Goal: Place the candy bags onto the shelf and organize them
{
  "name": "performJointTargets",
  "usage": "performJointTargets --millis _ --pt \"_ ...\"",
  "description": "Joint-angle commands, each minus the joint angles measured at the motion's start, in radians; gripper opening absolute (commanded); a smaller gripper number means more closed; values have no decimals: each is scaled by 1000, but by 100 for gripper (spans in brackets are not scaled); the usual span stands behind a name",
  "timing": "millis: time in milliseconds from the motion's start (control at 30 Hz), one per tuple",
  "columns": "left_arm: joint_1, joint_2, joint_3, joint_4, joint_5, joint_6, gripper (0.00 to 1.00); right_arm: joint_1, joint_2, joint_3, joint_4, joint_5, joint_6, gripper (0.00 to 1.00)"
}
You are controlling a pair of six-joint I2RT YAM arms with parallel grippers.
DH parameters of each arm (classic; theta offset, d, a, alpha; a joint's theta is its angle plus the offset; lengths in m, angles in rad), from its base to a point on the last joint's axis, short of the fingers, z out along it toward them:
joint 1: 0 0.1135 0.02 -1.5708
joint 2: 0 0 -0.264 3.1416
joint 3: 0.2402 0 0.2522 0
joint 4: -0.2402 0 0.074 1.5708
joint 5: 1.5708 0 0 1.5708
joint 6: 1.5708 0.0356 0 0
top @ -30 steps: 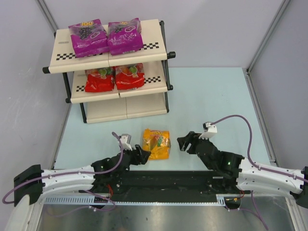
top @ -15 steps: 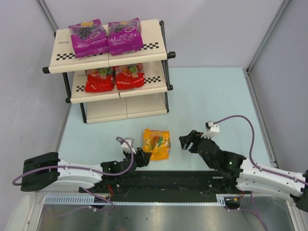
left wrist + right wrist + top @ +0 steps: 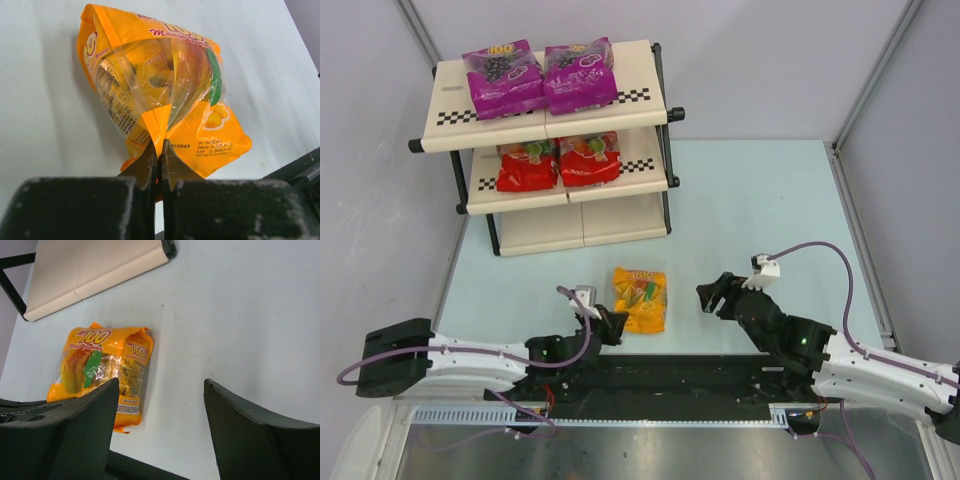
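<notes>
At the far left of my top view stands the shelf [image 3: 582, 225], pushed to the back of the pale blue worktop [image 3: 760, 200]. Its top board holds two purple bags side by side, one on the left [image 3: 503, 78] and one on the right [image 3: 580, 74], and they touch each other. The middle board holds two red bags the same way, left [image 3: 526, 166] and right [image 3: 589, 158]. The bottom board has only its bare cream top showing. In front of the shelf and nearer to me, my left arm lies low across the worktop, and the left end effector [image 3: 608, 325] sits right at the near left edge of the orange bag [image 3: 640, 298]. From the left wrist camera I see the left end effector [image 3: 159, 150] squeezed tight, with its two fingers pressed together on a thin flap of the orange bag [image 3: 160, 75] - so it has the bag pinched. The bag lies between my two arms, well apart from the shelf, and in that close view it looks puffed up and crinkled, with small print on the side facing the camera. To the right of the bag is the right end effector [image 3: 717, 295], near the bag but not touching it. The right wrist camera shows the right end effector [image 3: 161, 385] spread wide with only bare worktop between its fingers - it holds nothing. In that view the orange bag [image 3: 102, 375] lies off to the left, and the low board of the shelf [image 3: 90, 265] shows at the top.
</notes>
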Motion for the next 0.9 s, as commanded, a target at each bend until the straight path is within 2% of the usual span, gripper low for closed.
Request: performJointTargets --millis 0,133,267,400,633,867 --pt "-1 -62 11 5 -115 85 0 -8 -8 -3 15 14 -26 73" --pt "54 -121 14 54 -78 282 0 -15 -2 -3 23 2 -49 74" --pt "201 -176 35 94 29 427 0 -35 -1 -3 26 -13 -75 76" --pt "298 -159 81 131 141 597 0 -69 4 -12 41 -33 -95 77" --pt "439 -26 158 258 328 692 0 -130 5 -40 80 -99 -106 78" --pt "531 43 224 324 428 741 0 -176 9 -57 98 -131 -132 78"
